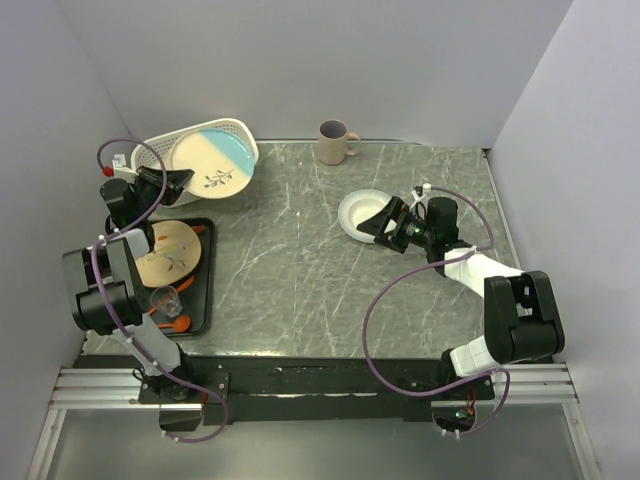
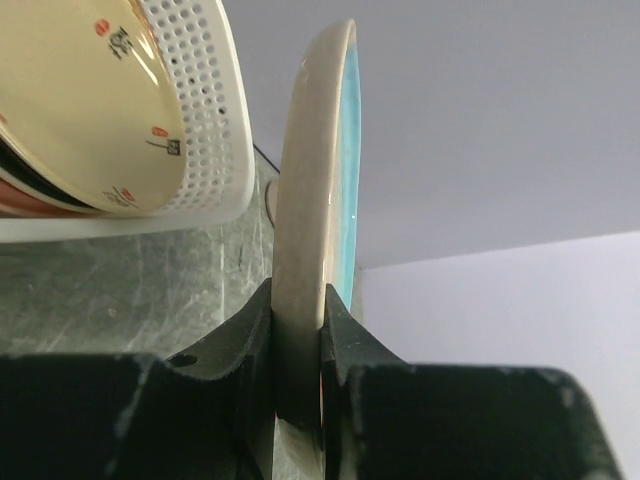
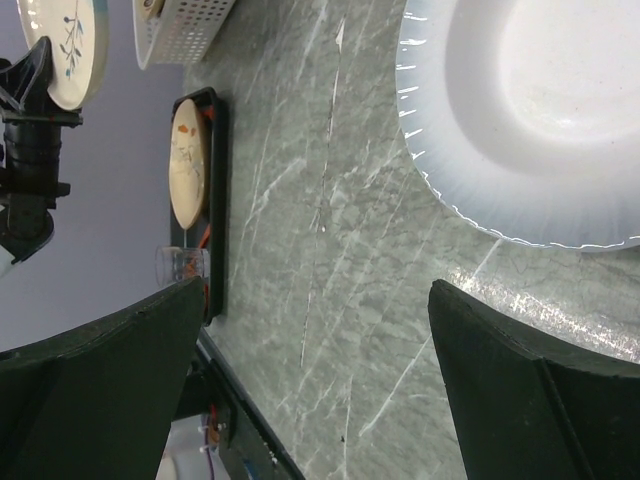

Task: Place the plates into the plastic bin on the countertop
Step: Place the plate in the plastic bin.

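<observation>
In the upper left of the overhead view, the left end effector (image 1: 178,181) is clamped on the rim of a cream-and-blue twig plate (image 1: 212,165), which is tilted over the white plastic bin (image 1: 238,130). At centre right, the right end effector (image 1: 384,219), fingers apart, is at the edge of a white plate (image 1: 356,210) lying on the tabletop (image 1: 300,280). A tan plate (image 1: 165,252) lies on the black tray (image 1: 207,300).

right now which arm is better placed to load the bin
Left: left gripper is shut on the twig plate at the plastic bin; right gripper is open by the white plate, farther off.
</observation>
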You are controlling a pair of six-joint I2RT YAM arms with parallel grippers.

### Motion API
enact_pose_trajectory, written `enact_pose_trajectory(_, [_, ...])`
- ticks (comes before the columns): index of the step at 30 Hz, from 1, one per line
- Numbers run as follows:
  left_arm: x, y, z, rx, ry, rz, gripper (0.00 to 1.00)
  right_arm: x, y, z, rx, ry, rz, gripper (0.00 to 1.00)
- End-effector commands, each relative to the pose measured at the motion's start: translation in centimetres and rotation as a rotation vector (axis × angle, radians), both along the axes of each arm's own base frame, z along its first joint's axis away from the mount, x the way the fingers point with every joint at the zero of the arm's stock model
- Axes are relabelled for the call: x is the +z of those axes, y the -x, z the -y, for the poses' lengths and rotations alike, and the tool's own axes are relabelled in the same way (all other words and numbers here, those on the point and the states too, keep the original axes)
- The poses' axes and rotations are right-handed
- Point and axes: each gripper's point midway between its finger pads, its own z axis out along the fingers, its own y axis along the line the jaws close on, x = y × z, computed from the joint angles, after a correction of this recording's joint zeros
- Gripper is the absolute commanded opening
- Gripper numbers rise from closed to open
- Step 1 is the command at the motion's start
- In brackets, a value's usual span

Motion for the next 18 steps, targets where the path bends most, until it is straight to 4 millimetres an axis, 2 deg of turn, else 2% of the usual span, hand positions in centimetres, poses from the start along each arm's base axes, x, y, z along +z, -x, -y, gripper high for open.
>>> enact_pose_trajectory(1, [5.9, -0.4, -0.9, 0.030, -0.042, 0.196, 0.01, 1.2, -0.5, -0.4, 0.022, -0.010, 0.056, 1.00])
enact_pose_trajectory(18, [5.5, -4.5, -4.2, 0.140, 0.001, 0.179, 0.01, 0.5, 0.0, 0.2, 0.002, 0.039, 0.044, 1.00])
